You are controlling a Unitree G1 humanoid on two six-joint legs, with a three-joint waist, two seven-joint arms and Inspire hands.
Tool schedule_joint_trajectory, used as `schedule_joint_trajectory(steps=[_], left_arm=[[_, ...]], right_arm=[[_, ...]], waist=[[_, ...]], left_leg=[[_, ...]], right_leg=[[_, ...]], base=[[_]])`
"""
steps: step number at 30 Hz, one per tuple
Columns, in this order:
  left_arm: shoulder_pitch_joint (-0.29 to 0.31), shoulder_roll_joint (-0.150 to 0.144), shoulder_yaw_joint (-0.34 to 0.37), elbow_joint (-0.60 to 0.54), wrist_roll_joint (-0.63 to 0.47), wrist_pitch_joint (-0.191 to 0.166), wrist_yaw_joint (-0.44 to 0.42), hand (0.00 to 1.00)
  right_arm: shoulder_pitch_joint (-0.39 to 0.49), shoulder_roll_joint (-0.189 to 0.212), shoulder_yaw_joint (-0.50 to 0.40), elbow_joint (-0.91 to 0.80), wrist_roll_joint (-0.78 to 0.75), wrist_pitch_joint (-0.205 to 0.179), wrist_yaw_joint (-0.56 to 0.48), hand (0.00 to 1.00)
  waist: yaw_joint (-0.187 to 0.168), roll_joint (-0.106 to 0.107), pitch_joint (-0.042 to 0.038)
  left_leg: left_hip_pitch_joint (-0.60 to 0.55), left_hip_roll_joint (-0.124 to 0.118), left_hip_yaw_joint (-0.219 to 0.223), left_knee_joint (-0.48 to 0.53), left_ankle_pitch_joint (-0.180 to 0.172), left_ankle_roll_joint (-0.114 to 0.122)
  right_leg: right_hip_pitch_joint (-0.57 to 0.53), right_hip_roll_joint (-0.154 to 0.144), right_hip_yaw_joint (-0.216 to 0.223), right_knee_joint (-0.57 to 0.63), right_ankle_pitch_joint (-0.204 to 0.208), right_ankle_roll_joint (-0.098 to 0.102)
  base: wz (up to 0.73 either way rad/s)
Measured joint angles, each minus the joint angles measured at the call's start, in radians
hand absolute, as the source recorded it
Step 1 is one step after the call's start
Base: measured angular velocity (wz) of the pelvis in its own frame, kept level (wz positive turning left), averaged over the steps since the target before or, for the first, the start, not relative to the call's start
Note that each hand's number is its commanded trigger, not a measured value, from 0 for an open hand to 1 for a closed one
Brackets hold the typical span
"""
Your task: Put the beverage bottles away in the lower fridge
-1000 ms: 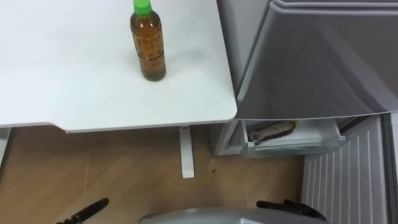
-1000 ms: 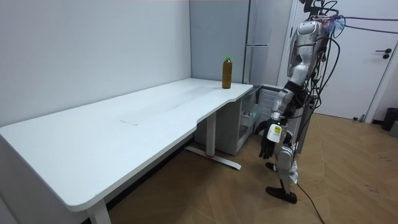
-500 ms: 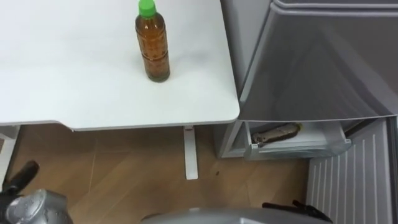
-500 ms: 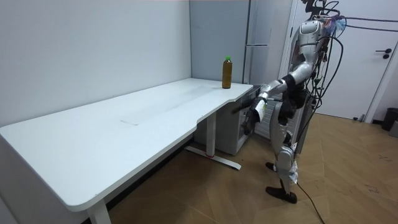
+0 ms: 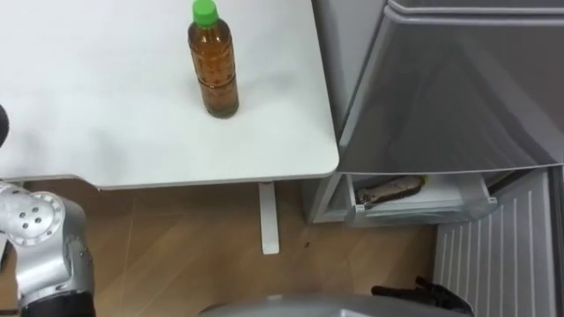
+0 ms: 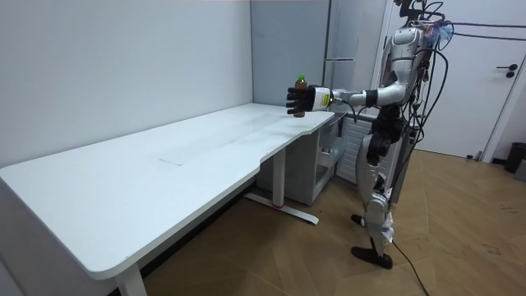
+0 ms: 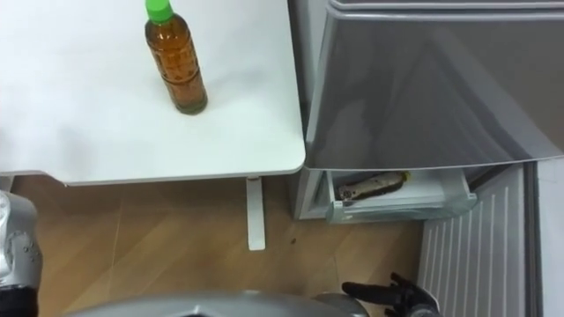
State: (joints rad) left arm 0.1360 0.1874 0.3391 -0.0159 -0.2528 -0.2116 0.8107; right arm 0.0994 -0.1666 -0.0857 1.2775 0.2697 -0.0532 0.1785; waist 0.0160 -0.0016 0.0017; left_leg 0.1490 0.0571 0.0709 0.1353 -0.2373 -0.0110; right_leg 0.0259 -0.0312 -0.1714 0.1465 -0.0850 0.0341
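Note:
A bottle of brown drink [image 5: 212, 66] with a green cap stands upright on the white table [image 5: 106, 132], near its right end. My left arm is raised over the table. In the room view my left hand [image 6: 297, 99] is open with spread fingers, level with the bottle [image 6: 302, 78]. From my head its dark edge [image 5: 2, 125] lies far to the left of the bottle, apart from it. My right hand [image 7: 388, 294] hangs low at the lower right, fingers relaxed and holding nothing. The lower fridge drawer [image 5: 414, 195] stands pulled out.
The grey fridge [image 5: 449, 88] stands right of the table, close against its edge. Its lower door [image 5: 493, 251], ribbed white inside, is swung open at the lower right. A brownish item [image 5: 389, 187] lies in the drawer. The table leg [image 5: 268, 216] stands on wooden floor.
My left arm has swung up from beside my hip to table height, with the hand now level with the bottle. The bottle and my right hand have stayed put.

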Motion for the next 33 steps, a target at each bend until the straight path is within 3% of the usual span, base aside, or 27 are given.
schedule_joint_trajectory(steps=[4,8,11,18,26,33], left_arm=[[0.000,0.000,-0.060,-0.066,0.013,-0.001,-0.107,0.00],[0.000,0.000,-0.098,-0.066,0.008,-0.001,-0.208,0.00],[0.000,0.000,-0.116,-0.069,-0.004,0.002,-0.305,0.00],[0.000,0.001,-0.162,-0.114,-0.019,0.051,-0.512,0.00],[0.000,0.005,-0.187,-0.115,-0.019,0.092,-0.650,0.00],[0.000,0.005,-0.184,-0.115,-0.018,0.106,-0.740,0.00]], right_arm=[[-0.012,0.002,-0.008,0.024,0.000,-0.012,0.023,0.00],[-0.035,-0.003,-0.009,0.056,-0.002,-0.012,0.039,0.00],[-0.038,-0.004,-0.015,0.055,-0.005,-0.011,0.062,0.00],[-0.042,-0.007,-0.018,0.058,-0.014,-0.011,0.080,0.00],[-0.039,-0.012,-0.039,0.062,-0.018,-0.011,0.100,0.00],[-0.038,-0.021,-0.062,0.061,-0.045,-0.011,0.127,0.00]], waist=[[-0.018,0.002,0.0026],[-0.037,0.007,0.0088],[-0.045,0.005,0.0083],[-0.059,0.005,0.0074],[-0.066,0.014,0.0051],[-0.068,0.027,-0.0035]], left_leg=[[0.000,0.001,-0.016,-0.002,0.000,0.000],[-0.002,0.001,-0.016,-0.004,0.000,0.000],[-0.004,0.001,-0.015,-0.007,0.000,0.000],[-0.004,0.001,-0.013,-0.006,0.000,0.000],[-0.004,0.001,-0.004,-0.007,0.000,0.000],[-0.003,0.002,0.010,-0.006,0.000,0.000]], right_leg=[[0.010,0.001,-0.009,-0.013,-0.001,0.001],[0.009,0.002,-0.008,-0.015,-0.001,0.001],[0.007,0.002,-0.006,-0.015,-0.002,0.003],[0.005,0.003,0.005,-0.015,-0.003,0.004],[0.003,0.005,0.008,-0.013,-0.003,0.004],[-0.005,0.008,0.025,-0.008,-0.002,0.002]], base=[[0.11],[0.00],[0.00],[0.00],[-0.01],[-0.06]])
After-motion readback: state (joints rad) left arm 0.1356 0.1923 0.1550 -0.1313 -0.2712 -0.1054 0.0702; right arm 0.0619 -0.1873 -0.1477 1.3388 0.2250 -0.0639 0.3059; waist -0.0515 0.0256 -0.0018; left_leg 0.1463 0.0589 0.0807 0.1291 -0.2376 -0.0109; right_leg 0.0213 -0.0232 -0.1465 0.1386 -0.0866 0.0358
